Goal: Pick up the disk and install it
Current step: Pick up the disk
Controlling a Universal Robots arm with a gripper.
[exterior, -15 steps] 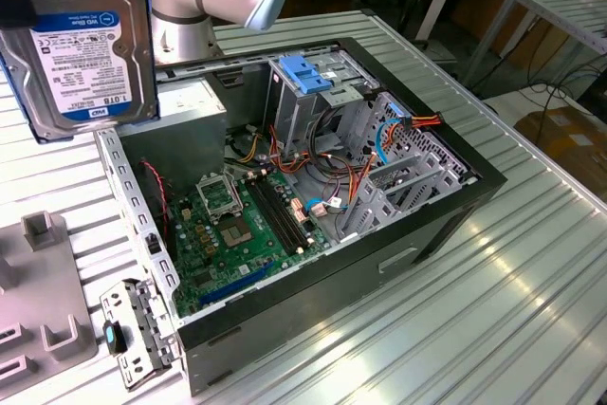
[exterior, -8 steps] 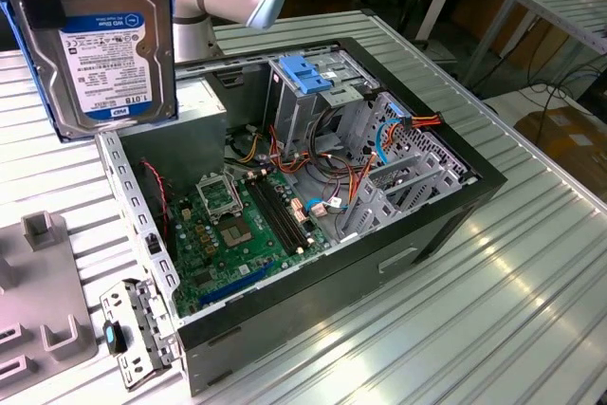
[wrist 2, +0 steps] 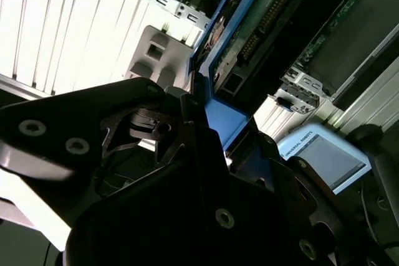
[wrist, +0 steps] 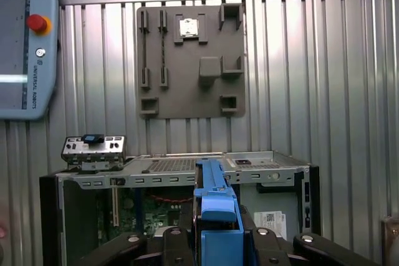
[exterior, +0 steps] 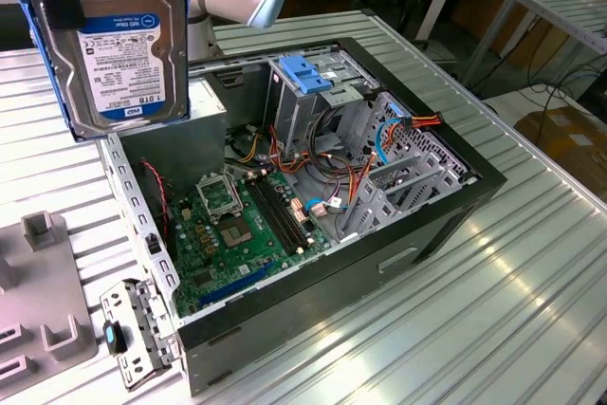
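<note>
Going L to R across the exterior view, all placed vs the open PC case: a grey fixture plate lies flat on the ribbed table, off the case's side toward the exterior view's left. A small metal bracket sits just beside the case's near corner there. The disk is in the air, up over the case's far corner on that same side. It's well clear of the rim, upright, label toward the camera, blue carrier frame round its edges. Held high like that, I'd judge, to keep it off the case wall & the wiring inside. Inside the case: motherboard flat on the floor, then the drive cage w/ blue handle by the far wall. Red/orange cables run toward the side at the exterior view's right.

Gripper: in the first wrist view the black fingers press in on both sides of the blue carrier edge, no gap visible, so the jaws are clamped on the disk. The grip is across the disk's flat faces, prob. because that leaves the thin sides & the far end free. In the second wrist view the blue frame runs straight out of the dark gripper body, w/ the case beyond it. Disk is picked up, not yet in the case
</note>
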